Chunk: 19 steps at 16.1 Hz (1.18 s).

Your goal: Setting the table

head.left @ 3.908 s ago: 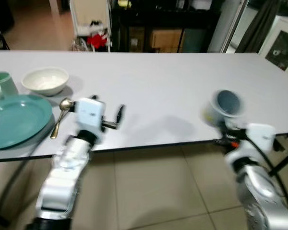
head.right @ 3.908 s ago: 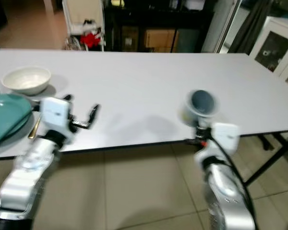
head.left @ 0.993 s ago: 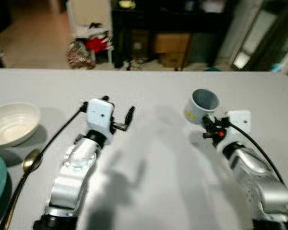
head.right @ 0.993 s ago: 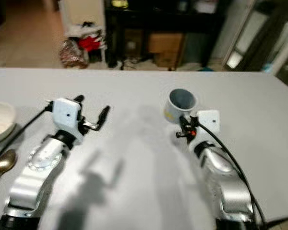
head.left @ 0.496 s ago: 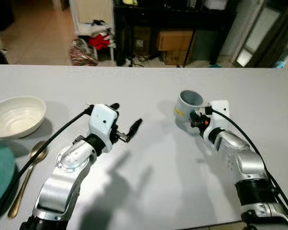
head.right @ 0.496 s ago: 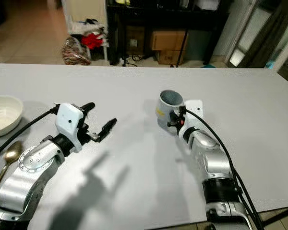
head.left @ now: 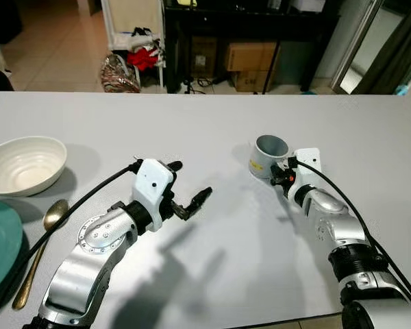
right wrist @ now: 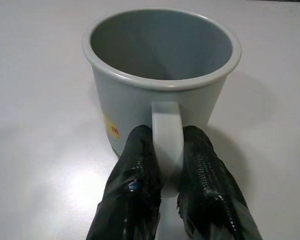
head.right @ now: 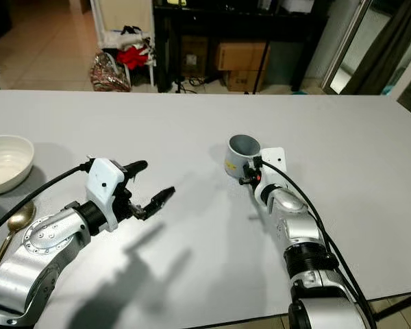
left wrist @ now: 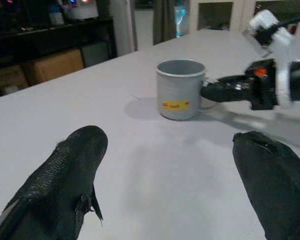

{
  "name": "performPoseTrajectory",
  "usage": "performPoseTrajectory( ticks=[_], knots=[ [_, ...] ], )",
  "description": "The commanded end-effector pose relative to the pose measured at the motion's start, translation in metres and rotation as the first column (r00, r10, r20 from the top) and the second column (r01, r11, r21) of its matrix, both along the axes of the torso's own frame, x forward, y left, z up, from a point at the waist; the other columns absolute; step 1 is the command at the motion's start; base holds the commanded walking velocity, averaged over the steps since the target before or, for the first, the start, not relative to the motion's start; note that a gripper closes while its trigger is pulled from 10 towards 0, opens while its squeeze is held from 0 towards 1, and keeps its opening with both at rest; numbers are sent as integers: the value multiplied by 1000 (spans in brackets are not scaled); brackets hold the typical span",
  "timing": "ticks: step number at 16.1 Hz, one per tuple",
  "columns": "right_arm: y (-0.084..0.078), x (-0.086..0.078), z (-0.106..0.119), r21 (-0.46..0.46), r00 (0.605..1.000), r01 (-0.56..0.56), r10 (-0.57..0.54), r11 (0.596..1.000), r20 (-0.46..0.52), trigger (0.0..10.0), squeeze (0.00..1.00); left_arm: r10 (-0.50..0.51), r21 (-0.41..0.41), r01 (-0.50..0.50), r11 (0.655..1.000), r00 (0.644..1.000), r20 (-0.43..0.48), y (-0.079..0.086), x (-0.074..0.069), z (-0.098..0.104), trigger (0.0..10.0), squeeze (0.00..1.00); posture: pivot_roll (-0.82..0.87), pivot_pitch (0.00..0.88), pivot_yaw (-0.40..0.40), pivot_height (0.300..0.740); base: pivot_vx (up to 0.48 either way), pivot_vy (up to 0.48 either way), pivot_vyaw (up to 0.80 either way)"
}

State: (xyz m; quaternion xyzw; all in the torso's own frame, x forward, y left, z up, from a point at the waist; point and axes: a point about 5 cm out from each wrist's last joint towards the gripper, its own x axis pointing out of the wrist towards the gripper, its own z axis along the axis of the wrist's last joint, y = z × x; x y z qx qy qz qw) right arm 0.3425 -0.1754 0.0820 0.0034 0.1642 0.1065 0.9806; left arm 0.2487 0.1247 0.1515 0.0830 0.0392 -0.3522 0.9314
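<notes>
A grey mug (head.left: 268, 155) with a yellow label stands upright on the white table (head.left: 212, 123), right of centre. My right gripper (right wrist: 167, 167) is shut on the mug's handle (right wrist: 167, 145), its fingers (right wrist: 140, 175) pinching from both sides. My left gripper (head.left: 190, 186) hovers open above the table at centre-left, pointing toward the mug (left wrist: 180, 89), nothing between its fingers (left wrist: 65, 175). At the far left sit a white bowl (head.left: 24, 164), a gold spoon (head.left: 38, 250) and the edge of a teal plate (head.left: 0, 243).
Beyond the table's far edge are a tiled floor, a dark shelf unit (head.left: 253, 34) with cardboard boxes, and a white rack (head.left: 133, 31) with red items. The table's near edge (head.left: 288, 319) runs below my right arm.
The mug has come down and rests on the table with my right gripper still on its handle. My left gripper moved slightly forward and right. The camera has shifted a little.
</notes>
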Motion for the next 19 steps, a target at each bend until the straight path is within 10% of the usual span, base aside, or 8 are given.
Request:
performPoseTrajectory(
  ticks=[1,3,4,9,14,19],
  knots=[
    [-2,2,2,-13,1000,-1,1,1000,11,10000,78,-34,3,34,999,999,-17,-2,-4,0,10000,0,10,3,-59,740,0,0,0],
    [0,2,-1,-15,1000,-8,9,1000,9,10000,918,-54,18,55,998,998,-30,-2,-6,-1,10000,0,10,0,-61,740,0,0,0],
    [1,1,-2,-13,1000,-14,15,1000,8,10000,1000,-64,23,65,998,997,-32,-3,-7,-1,10000,0,10,0,-61,740,0,0,0],
    [-2,-14,19,19,998,-10,9,1000,63,10000,1000,-61,3,61,998,998,-19,-1,-3,4,10000,0,5,0,-59,740,0,0,0],
    [1,-70,52,24,989,-88,85,996,121,10000,1000,-24,-41,24,999,1000,5,3,-3,11,10000,0,-9,0,-54,740,0,0,0],
    [22,-117,84,-23,946,-53,57,998,319,10000,1000,310,-21,-309,951,948,74,23,4,13,10000,0,-19,0,-53,740,0,0,480]
  ],
)
